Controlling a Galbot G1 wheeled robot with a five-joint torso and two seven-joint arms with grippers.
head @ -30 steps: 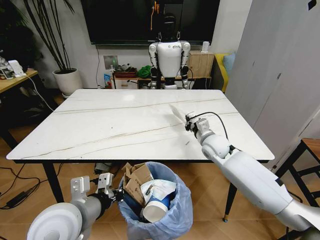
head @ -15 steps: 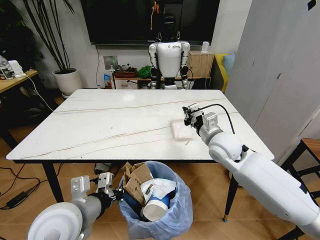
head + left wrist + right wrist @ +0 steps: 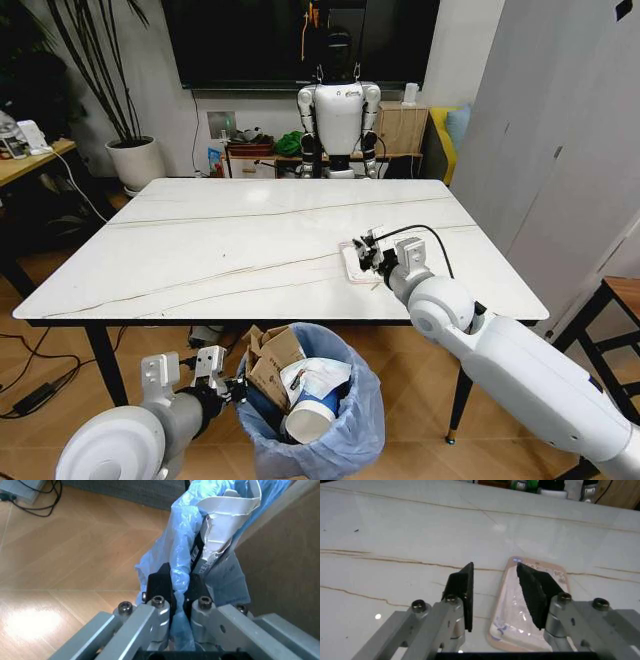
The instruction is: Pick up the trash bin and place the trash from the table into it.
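Note:
The trash bin (image 3: 330,440), lined with a crinkled light-blue bag (image 3: 182,549), stands below the table's near edge. It holds a blue paper cup (image 3: 312,415) and torn brown cardboard (image 3: 272,365). My left gripper (image 3: 225,385) is shut on the bin's rim, its fingers (image 3: 161,583) pinching the bag. On the white marble-look table (image 3: 220,240) a flat white packet (image 3: 350,268) lies at the near right. My right gripper (image 3: 364,254) hovers low over that packet (image 3: 527,607), open, with one finger above it and the other beside it.
A white humanoid robot (image 3: 340,115) stands behind the table's far edge. A potted plant (image 3: 135,160) and a wooden desk (image 3: 30,160) are at the left, a grey wall (image 3: 560,150) and a stool (image 3: 615,300) at the right. Cables (image 3: 30,395) lie on the floor.
The packet stood tilted up at my right gripper's fingers a second ago; now it lies flat on the table. The right gripper has risen a little and moved over it. The left arm is still.

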